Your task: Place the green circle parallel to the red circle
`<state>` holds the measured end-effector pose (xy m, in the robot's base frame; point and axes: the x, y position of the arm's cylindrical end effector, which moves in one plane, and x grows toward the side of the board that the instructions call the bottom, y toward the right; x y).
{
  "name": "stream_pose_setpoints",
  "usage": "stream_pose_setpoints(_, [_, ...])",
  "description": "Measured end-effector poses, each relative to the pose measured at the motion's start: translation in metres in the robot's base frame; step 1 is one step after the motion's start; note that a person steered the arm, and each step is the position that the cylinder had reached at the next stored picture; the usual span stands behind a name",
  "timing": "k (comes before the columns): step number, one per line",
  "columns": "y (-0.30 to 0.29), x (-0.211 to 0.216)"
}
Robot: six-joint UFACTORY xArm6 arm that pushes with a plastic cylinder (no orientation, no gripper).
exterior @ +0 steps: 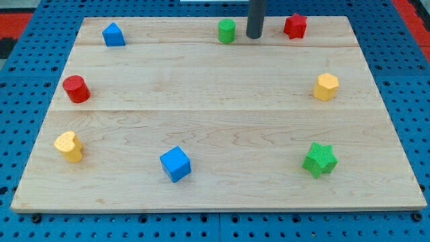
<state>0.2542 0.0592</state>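
my tip [254,36] rests at the view's top edge of the wooden board [215,195], just right of the green circle [226,31], apart from it and carrying nothing. the red star [295,25] stands close on the tip's other side. the red circle [76,89] lies well apart at the view's left. risks: a glancing push could roll the green circle off the board's top edge; a wide swing could knock the red star.

rod [256,13] cut off at view's top
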Motion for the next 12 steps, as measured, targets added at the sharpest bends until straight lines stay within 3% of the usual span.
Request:
stream_pose_setpoints(1, [-0.007,-0.035])
stream_pose_setpoints(2, [-0.025,-0.041])
stream_pose_setpoints(5, [-0.099,-0.017])
stream_pose_setpoints(8, [-0.101,-0.009])
stream_pose_setpoints(9, [-0.089,0.021])
stream_pose_setpoints(11, [-0.091,-0.044])
stream_pose_setpoints(12, [-0.116,-0.006])
